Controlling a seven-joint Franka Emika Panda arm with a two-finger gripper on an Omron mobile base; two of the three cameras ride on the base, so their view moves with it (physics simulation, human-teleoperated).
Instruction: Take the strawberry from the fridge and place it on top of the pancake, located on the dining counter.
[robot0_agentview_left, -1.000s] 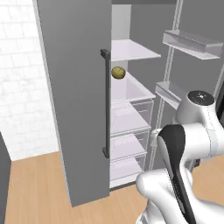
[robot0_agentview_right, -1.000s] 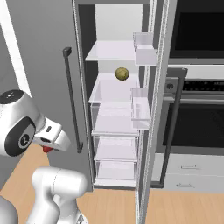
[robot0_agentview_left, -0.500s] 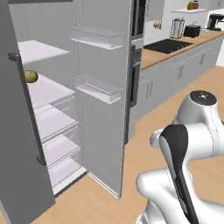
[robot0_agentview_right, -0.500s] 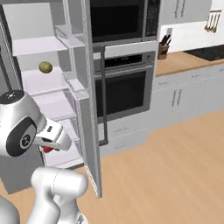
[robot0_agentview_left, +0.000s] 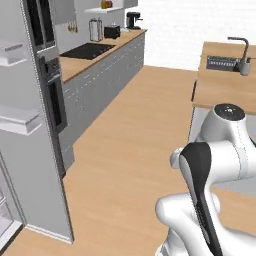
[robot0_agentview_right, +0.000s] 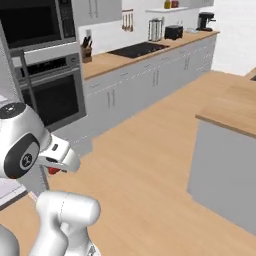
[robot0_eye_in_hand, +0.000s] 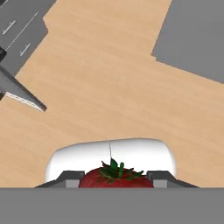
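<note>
At the left stands the fridge (robot0_agentview_left: 35, 165), door open. The pincer (robot0_eye_in_hand: 114, 180) pinches the strawberry (robot0_eye_in_hand: 116, 177), tucked near the arm. A jolt while driving could shake the small berry loose. Compared with earlier, the view has swung from the shelves toward the island (robot0_agentview_right: 235, 112).

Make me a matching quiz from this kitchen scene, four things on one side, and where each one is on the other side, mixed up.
Things:
1. strawberry
2. coffee maker
3. knife block
4. faucet

Places:
A. on the counter right beside the wall oven
B. on the island counter, at its sink
C. between the fingers of the claw
D. at the far end of the long counter

Pairs: 1-C, 2-D, 3-A, 4-B
</note>
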